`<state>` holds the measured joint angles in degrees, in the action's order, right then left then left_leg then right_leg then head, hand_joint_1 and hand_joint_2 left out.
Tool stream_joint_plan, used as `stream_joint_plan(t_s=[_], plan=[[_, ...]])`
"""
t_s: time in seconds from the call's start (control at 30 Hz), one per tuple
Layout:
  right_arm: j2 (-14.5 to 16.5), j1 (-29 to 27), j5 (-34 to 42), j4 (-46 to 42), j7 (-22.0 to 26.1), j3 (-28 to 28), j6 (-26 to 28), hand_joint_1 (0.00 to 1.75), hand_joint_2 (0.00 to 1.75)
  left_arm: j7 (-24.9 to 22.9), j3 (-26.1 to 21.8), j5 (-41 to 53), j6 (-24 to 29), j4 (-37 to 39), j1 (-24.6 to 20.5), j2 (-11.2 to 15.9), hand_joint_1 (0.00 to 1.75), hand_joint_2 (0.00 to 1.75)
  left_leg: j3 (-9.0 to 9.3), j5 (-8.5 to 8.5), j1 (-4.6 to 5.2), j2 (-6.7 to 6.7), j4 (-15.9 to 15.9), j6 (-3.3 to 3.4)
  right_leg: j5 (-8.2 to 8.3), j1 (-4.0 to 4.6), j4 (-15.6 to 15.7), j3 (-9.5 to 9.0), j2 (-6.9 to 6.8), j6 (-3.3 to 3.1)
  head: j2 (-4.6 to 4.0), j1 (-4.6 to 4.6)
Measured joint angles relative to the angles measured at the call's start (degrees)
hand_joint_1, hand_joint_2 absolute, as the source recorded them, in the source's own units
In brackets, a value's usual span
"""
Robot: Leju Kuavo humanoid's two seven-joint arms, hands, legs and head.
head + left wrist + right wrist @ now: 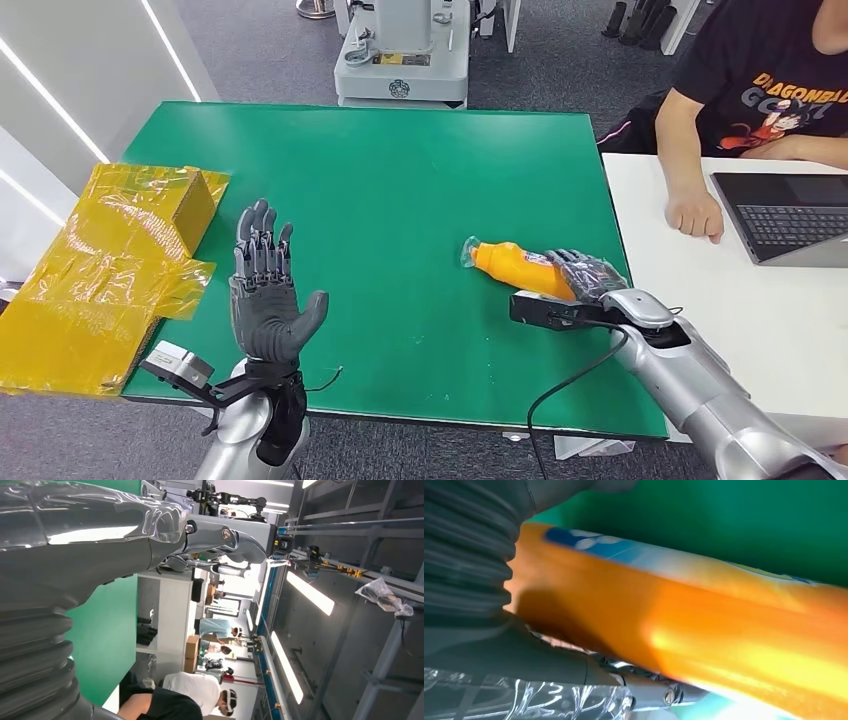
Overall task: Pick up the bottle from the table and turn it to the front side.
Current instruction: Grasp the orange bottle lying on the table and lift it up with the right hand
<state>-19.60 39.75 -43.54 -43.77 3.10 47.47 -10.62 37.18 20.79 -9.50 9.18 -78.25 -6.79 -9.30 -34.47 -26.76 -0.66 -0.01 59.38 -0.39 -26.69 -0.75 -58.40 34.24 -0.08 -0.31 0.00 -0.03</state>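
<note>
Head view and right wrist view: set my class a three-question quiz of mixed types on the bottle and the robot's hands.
1. True or false: the orange bottle stands upright on the green table.
2. Which hand is on the bottle? A) left hand B) right hand C) the person's hand
3. Fill in: the left hand is raised with its fingers ____ and holds nothing.

Key: 1 false, it lies on its side. 2 B. 3 spread.
</note>
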Motion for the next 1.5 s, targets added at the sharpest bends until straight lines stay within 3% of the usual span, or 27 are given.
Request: stream_joint_plan(t_s=[0.23,0.53,0.67,0.7,1.5], plan=[[-0.99,0.42,1.41,0.95,-1.19,0.04,-1.98,0.0,1.75,-0.52,-0.04,-0.34,0.04,-0.02,0.27,-0.08,0.0,1.75,-0.02,0.0,0.01,-0.02,0.01,0.0,0.0,-0.01,0.0,-0.01,-0.02,0.0,0.0,0.01],[-0.82,1.15,1.25,3.09,-3.01,0.04,0.76,0.0,1.75,-0.55,-0.04,-0.25,0.61,-0.1,1.6,-0.05,0.0,1.75,-0.02,0.0,0.0,-0.02,0.0,0.01,0.0,0.0,-0.01,-0.02,-0.02,0.0,0.0,0.01],[-0.59,1.17,0.88,3.81,-4.0,0.04,2.34,1.68,1.75,-0.55,-0.04,-0.18,0.74,-0.21,1.94,-0.08,0.0,1.75,-0.02,0.0,0.0,-0.02,0.0,0.01,0.0,0.0,-0.01,-0.02,-0.02,0.0,0.0,0.01],[-0.55,1.11,0.71,3.93,-4.1,0.04,2.65,1.75,1.75,-0.55,-0.04,-0.17,0.76,-0.24,1.98,-0.09,0.0,1.75,-0.02,0.0,0.0,-0.03,0.0,0.01,0.0,-0.01,-0.01,-0.02,-0.02,0.0,0.0,0.0],[0.92,-0.94,-0.54,4.15,-1.76,-1.66,9.54,1.75,1.75,-0.55,-0.07,-0.1,0.83,-0.35,2.31,-0.11,0.0,1.75,-0.05,0.0,0.0,-0.03,0.0,0.01,0.0,0.0,-0.01,0.0,-0.02,0.0,0.0,0.01]])
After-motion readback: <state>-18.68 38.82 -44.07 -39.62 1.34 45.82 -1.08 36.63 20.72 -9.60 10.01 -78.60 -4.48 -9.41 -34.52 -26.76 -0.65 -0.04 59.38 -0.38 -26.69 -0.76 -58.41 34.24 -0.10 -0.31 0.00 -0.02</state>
